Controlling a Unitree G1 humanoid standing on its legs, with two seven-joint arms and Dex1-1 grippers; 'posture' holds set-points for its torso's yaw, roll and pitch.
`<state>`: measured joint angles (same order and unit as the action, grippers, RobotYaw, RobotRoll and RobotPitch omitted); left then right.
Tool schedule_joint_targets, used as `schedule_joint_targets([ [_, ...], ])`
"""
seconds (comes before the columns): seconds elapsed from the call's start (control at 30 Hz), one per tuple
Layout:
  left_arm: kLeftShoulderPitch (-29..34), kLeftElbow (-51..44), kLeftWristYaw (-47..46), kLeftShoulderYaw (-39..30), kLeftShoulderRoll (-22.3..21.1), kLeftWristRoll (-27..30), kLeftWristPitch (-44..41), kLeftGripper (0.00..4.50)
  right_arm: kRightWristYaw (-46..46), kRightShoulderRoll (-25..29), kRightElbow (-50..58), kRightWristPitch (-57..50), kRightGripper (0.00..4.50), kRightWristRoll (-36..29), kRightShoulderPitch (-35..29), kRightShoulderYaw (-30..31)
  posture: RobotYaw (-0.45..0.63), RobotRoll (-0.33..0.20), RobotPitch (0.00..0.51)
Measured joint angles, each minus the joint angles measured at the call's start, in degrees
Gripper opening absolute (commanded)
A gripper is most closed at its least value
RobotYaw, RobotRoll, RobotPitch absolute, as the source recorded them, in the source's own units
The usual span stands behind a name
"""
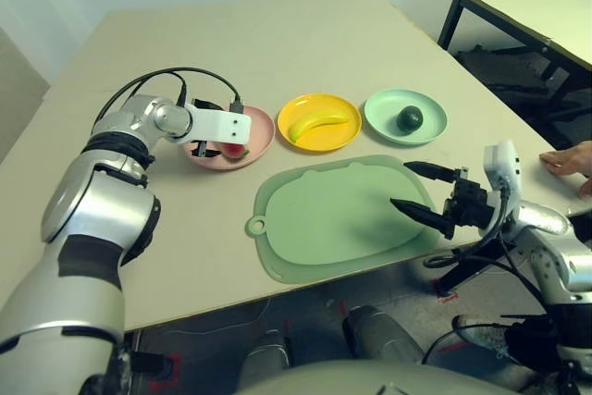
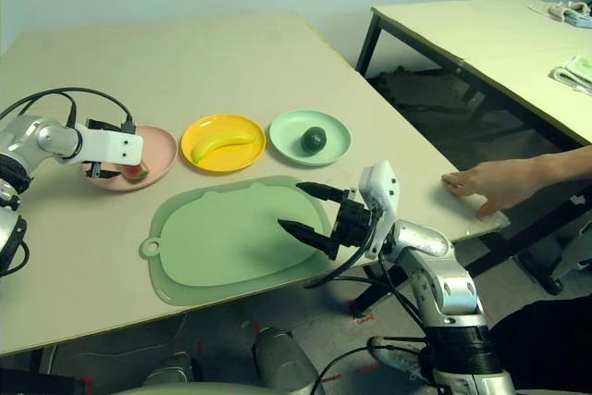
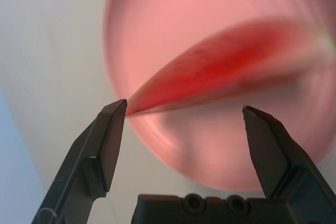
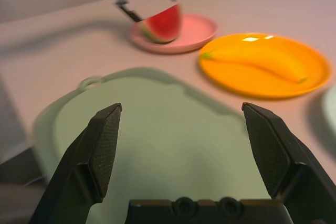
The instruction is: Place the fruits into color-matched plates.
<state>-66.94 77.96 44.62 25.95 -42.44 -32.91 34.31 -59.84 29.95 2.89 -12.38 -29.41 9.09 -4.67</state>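
The red watermelon wedge (image 1: 234, 149) lies in the pink plate (image 1: 264, 132). My left gripper (image 1: 215, 145) hangs just over it, open, one fingertip (image 3: 116, 109) close to the wedge's point (image 3: 220, 72). In the yellow plate (image 1: 340, 136) lies the banana (image 1: 319, 124). The dark green avocado (image 1: 410, 118) rests in the mint green plate (image 1: 433, 125). My right gripper (image 1: 400, 184) is open with nothing in it, low over the right part of the pale green mat (image 1: 324, 224).
A person's hand (image 1: 569, 162) rests on the table's right edge, near my right arm. A second table (image 1: 532, 2) stands at the back right. The mat's loop handle (image 1: 256, 226) points to the left.
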Motion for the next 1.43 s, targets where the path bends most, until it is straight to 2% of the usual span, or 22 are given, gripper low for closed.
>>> schedule_joint_targets([
  [0.17,-1.03,-2.84,15.49,-19.83,1.21,21.26,-9.91,4.48,7.62,-2.52,-2.65,0.72,4.50,-0.31,3.21,-5.51,-0.19,0.000,0.072],
  [0.27,0.33,-9.97,20.02,-26.49,-0.70,29.17,-16.16,4.48,9.54,-2.97,-7.07,2.89,4.50,-0.24,3.06,-8.09,-0.17,0.000,0.088],
  [0.33,5.16,-17.44,19.91,-31.35,-2.40,34.27,-22.16,4.48,10.35,-2.97,-11.20,5.21,4.50,0.23,2.59,-9.73,-0.15,0.000,0.100],
  [0.37,9.04,-21.87,19.15,-33.47,-3.54,36.32,-25.08,4.48,10.62,-2.88,-13.26,6.57,4.50,0.49,2.30,-10.45,-0.14,0.000,0.103],
  [0.43,20.94,-33.51,15.39,-39.42,-4.61,40.92,-31.99,4.48,10.99,-2.21,-18.79,9.62,4.50,1.13,1.65,-12.45,-0.12,0.000,0.113],
  [0.5,36.17,-46.83,9.31,-46.11,-3.44,44.65,-38.56,4.48,11.24,-1.12,-25.71,12.92,4.50,1.89,2.06,-14.42,-0.10,0.000,0.116],
  [0.57,47.87,-55.78,4.66,-49.81,-1.11,45.77,-41.71,4.48,11.00,0.47,-31.83,15.84,4.50,3.10,2.76,-15.46,-0.04,0.000,0.125],
  [0.63,58.69,-65.31,-0.58,-52.52,3.39,46.19,-43.49,4.48,10.33,2.49,-39.44,19.64,4.50,4.79,4.62,-15.95,-0.02,0.000,0.133],
  [0.73,67.31,-73.02,-6.82,-53.46,8.83,46.15,-44.29,4.48,9.87,5.19,-50.58,24.43,4.50,6.85,9.59,-16.42,0.01,0.000,0.139],
  [0.87,68.72,-76.05,-13.81,-53.95,13.93,46.36,-44.08,4.48,11.36,8.18,-62.57,29.39,4.50,9.71,17.64,-16.57,0.03,0.000,0.126],
  [1.03,65.07,-72.29,-19.93,-53.56,17.85,46.33,-42.22,4.48,15.02,13.51,-71.62,30.15,4.50,10.70,23.34,-17.13,-0.01,0.000,0.111],
  [1.17,62.49,-68.87,-22.09,-51.29,18.64,45.69,-40.13,4.48,16.64,16.61,-74.26,30.15,4.50,11.57,26.05,-17.66,-0.04,0.000,0.116],
  [1.2,62.08,-68.04,-22.30,-51.07,18.63,45.67,-39.53,4.48,16.72,16.88,-74.46,30.15,4.50,11.67,26.38,-17.68,-0.04,0.000,0.102],
  [1.43,62.63,-66.03,-23.72,-49.26,18.96,45.61,-36.86,4.48,17.80,17.63,-76.16,30.14,4.50,11.95,26.71,-18.46,-0.04,0.000,0.104],
])
